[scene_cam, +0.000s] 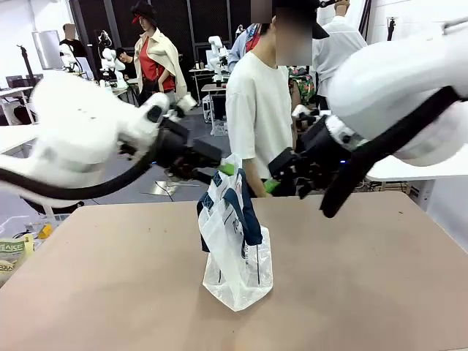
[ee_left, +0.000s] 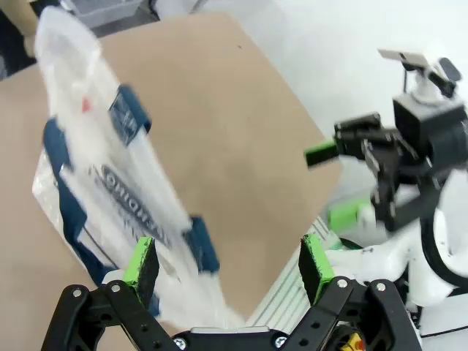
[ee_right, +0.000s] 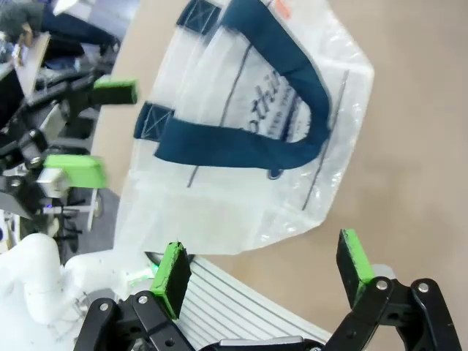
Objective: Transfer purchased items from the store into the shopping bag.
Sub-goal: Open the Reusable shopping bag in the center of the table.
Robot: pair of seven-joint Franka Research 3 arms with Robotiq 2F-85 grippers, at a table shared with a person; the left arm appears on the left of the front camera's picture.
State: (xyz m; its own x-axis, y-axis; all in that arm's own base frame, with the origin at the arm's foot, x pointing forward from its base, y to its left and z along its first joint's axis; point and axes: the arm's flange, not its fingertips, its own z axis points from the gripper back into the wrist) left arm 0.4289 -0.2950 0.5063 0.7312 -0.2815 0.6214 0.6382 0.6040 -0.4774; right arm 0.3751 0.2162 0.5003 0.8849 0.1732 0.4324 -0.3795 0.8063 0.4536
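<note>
The shopping bag [scene_cam: 238, 252], translucent white with navy handles, stands upright at the middle of the table. My left gripper [scene_cam: 218, 174] hovers at its top left edge with its jaws open, and I cannot tell whether a fingertip touches the plastic. My right gripper [scene_cam: 275, 175] hangs open just right of the bag's top. In the left wrist view the bag [ee_left: 110, 175] runs past the left pad of the open left gripper [ee_left: 228, 267], with the right gripper [ee_left: 333, 183] beyond. Below the bag [ee_right: 248, 146] in the right wrist view are my right gripper's [ee_right: 265, 267] spread pads. The purchased items are out of view.
A person in a white T-shirt [scene_cam: 259, 110] stands at the far side of the table [scene_cam: 365, 292], right behind the bag. A pale printed pack [scene_cam: 10, 252] and a small yellow thing [scene_cam: 45, 232] lie at the left edge.
</note>
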